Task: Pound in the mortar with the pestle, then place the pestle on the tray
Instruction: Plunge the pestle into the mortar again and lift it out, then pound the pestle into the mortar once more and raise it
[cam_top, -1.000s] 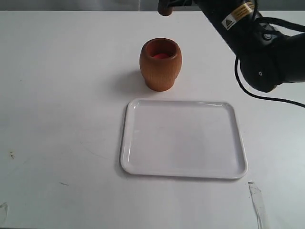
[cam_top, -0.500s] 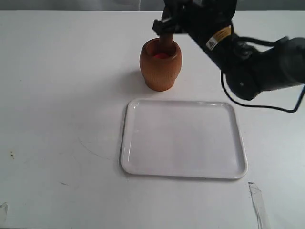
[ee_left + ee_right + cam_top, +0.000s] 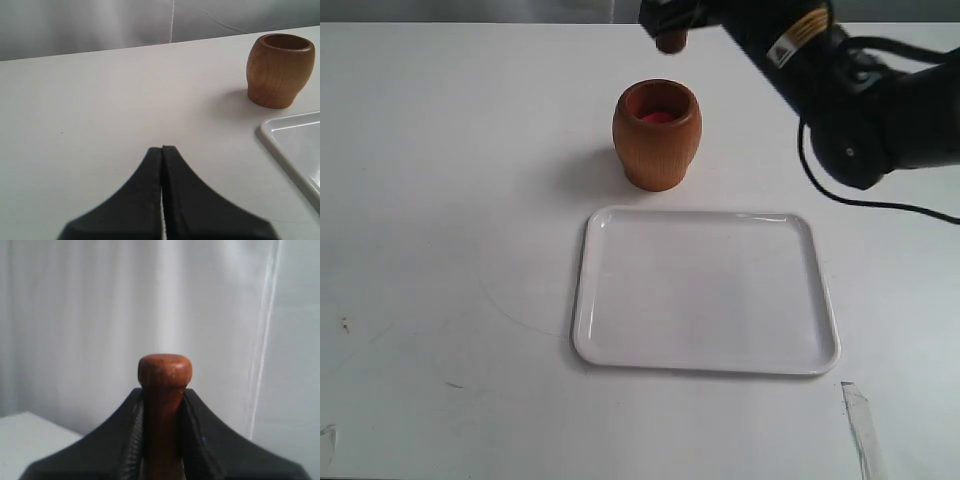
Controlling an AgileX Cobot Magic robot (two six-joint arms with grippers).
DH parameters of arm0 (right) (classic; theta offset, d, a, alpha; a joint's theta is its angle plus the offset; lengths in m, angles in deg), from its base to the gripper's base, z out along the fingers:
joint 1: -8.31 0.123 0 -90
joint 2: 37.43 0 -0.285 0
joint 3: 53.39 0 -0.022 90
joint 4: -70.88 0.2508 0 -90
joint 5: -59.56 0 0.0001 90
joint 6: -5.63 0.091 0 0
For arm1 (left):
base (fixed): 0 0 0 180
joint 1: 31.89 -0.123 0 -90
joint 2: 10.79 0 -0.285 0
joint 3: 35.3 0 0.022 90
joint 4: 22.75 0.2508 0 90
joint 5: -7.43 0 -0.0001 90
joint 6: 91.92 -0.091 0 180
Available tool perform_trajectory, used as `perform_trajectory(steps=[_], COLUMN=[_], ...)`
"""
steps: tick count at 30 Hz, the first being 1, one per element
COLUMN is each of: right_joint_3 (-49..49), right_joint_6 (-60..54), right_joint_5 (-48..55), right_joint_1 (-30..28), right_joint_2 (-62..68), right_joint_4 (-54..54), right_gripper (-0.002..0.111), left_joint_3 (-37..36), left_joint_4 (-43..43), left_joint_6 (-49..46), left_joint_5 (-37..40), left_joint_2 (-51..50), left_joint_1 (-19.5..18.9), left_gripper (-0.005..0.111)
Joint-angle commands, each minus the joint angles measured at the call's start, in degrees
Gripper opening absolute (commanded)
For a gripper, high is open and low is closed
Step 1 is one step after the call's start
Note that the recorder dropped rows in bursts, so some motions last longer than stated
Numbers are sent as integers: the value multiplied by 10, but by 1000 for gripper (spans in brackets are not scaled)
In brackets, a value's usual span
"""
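Left tool (image 3: 162,150) sits pinched shut and empty, the mortar (image 3: 657,140) stands at the tray's (image 3: 705,295) 12 o'clock, and the right tool (image 3: 670,22) clamps the pestle (image 3: 670,42) clear of its mouth, so I'd plunge straight down, dead centre, without clipping the rim.

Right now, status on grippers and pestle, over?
Right gripper shut on pestle, raised clear of mortar. Left gripper shut, holding nothing. Tray bare, nothing in the way.

Glossy black arm (image 3: 890,110), yellow warning label (image 3: 798,38), trailing black cable (image 3: 880,205), matte black tapered gripper fingers (image 3: 142,202)
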Motion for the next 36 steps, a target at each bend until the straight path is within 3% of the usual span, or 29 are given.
perform_trajectory(steps=[1,8,18,24,36], right_joint_3=[-45,-84,-84,-84,-84], right_joint_6=[57,105,83,50,63], right_joint_5=[52,69,69,76,94], right_joint_1=[-1,0,0,0,0], right_joint_2=[111,170,-29,-94,112], right_joint_4=[-19,-33,-91,-71,-59], right_gripper=[0,0,0,0,0], left_joint_3=[0,0,0,0,0], left_joint_4=[-4,-4,-4,-4,-4], left_joint_6=[5,5,5,5,5], left_joint_5=[-2,-2,-2,-2,-2], left_joint_2=[1,1,1,1,1], left_joint_1=[4,4,4,4,4], left_gripper=[0,0,0,0,0])
